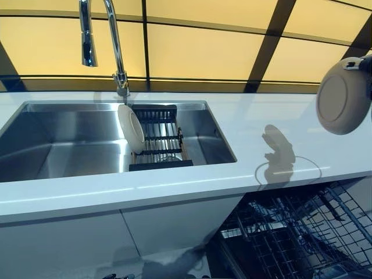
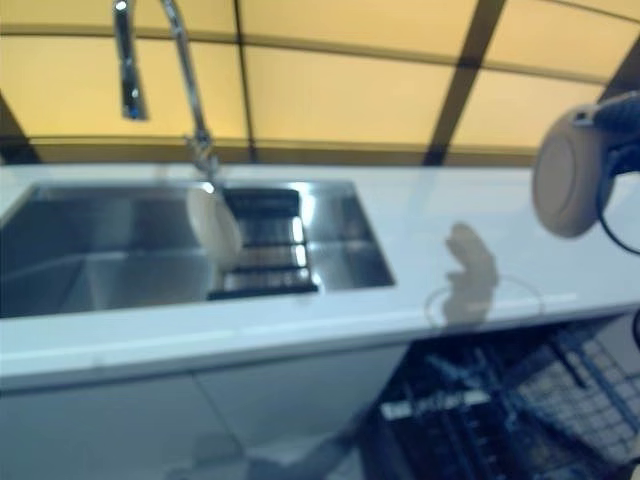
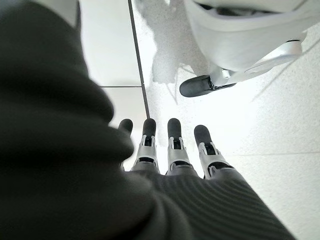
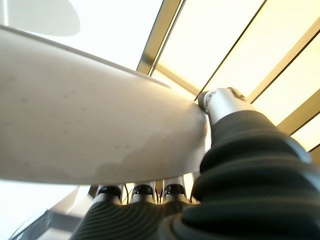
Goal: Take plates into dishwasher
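Note:
My right hand (image 1: 365,68) holds a beige plate (image 1: 342,96) upright in the air above the right end of the white counter (image 1: 244,125), over the open dishwasher rack (image 1: 302,232). In the right wrist view the plate (image 4: 95,125) is pinched between my thumb (image 4: 220,102) and fingers (image 4: 142,191). A second white plate (image 1: 131,128) stands on edge in the black drying rack (image 1: 158,139) inside the steel sink (image 1: 64,139). My left hand (image 3: 170,150) hangs low with straight fingers over the floor, empty.
A tall chrome faucet (image 1: 102,40) rises behind the sink. The dishwasher's wire basket is pulled out below the counter at the lower right. White cabinet fronts (image 1: 116,232) run below the sink. A yellow panelled wall backs the counter.

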`<state>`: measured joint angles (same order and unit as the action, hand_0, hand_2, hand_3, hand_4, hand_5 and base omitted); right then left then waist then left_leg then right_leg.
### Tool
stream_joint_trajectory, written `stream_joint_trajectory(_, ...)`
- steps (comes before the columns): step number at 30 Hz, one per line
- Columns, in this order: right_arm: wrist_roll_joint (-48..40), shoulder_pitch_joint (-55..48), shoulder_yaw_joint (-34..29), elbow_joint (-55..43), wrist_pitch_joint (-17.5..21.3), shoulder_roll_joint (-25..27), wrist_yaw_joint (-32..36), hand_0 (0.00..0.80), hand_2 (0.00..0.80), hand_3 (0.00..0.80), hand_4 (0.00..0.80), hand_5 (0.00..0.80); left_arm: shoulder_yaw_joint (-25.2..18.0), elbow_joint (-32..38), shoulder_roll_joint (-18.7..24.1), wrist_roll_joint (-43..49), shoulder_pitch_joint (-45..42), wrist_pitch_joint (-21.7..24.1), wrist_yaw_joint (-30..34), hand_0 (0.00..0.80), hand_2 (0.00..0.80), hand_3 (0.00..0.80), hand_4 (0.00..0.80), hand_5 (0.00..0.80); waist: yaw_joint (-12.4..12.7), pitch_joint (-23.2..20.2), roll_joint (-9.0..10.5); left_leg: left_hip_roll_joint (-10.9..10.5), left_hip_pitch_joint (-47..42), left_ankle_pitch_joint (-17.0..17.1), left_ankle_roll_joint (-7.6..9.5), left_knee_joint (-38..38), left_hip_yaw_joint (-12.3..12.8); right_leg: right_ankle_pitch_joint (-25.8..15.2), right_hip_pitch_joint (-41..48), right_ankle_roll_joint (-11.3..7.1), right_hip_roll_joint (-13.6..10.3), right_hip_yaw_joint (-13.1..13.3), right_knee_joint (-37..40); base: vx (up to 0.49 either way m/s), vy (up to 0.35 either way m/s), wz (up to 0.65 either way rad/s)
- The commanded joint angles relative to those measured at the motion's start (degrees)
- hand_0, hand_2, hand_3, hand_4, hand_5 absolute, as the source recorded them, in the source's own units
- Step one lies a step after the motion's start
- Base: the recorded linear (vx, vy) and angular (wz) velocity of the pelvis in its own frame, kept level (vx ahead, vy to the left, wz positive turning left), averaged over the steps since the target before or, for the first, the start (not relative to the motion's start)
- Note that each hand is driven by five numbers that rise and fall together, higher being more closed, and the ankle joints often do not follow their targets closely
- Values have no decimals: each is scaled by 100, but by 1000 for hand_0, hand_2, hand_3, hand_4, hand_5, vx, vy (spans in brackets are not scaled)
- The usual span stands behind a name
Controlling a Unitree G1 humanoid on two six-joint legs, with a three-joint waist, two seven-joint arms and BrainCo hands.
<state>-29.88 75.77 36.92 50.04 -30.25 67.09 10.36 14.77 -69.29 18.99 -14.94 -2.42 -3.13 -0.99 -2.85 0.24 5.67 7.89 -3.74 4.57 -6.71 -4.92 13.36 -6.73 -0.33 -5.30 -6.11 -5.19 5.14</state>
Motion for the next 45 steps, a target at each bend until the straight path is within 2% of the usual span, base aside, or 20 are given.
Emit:
stream_joint_trajectory(1, 320, 531, 176, 8, 349, 413, 154, 800, 800, 800, 800, 800, 74, -268, 244, 237, 318, 27, 69, 0, 0, 0, 0, 0, -16, 86, 295, -80, -223, -362, 121, -8, 9, 83, 266, -363, -160, -68, -14, 19, 9, -15)
stream_joint_trajectory(12, 299, -816, -745, -611, 415, 972, 584, 800, 800, 800, 800, 800, -116, -294, 231, 338, 340, -9, 116, 0, 0, 0, 0, 0, -303, 87, 311, -1, -266, -376, 119, -8, 229, 68, 205, -361, -90, 80, -14, 13, -7, -8)
stream_joint_trajectory(26, 416, -2852, -2207, -1475, 392, 1144, 946, 800, 800, 800, 800, 800, -338, -382, 257, 585, 378, -66, 26, 0, 0, 0, 0, 0, -636, 115, 284, 55, -329, -405, 129, -8, 497, 24, 100, -386, -72, 261, -14, 3, -7, -10)
stream_joint_trajectory(36, 722, -4789, -3652, -2217, 424, 917, 1206, 800, 800, 800, 800, 800, -570, -443, 279, 648, 356, -78, 27, 0, 0, 0, 0, 0, -856, 147, 257, 57, -372, -442, 161, -8, 645, -13, 42, -400, -58, 397, -14, 1, -14, -9)
stream_joint_trajectory(45, 1022, -5736, -4183, -2794, 533, 579, 1442, 800, 800, 800, 800, 800, -680, -432, 253, 659, 354, -10, 105, 0, 0, 0, 0, 0, -960, 197, 223, 51, -399, -468, 185, -8, 716, -25, 13, -408, -52, 474, -14, -2, -18, -7)
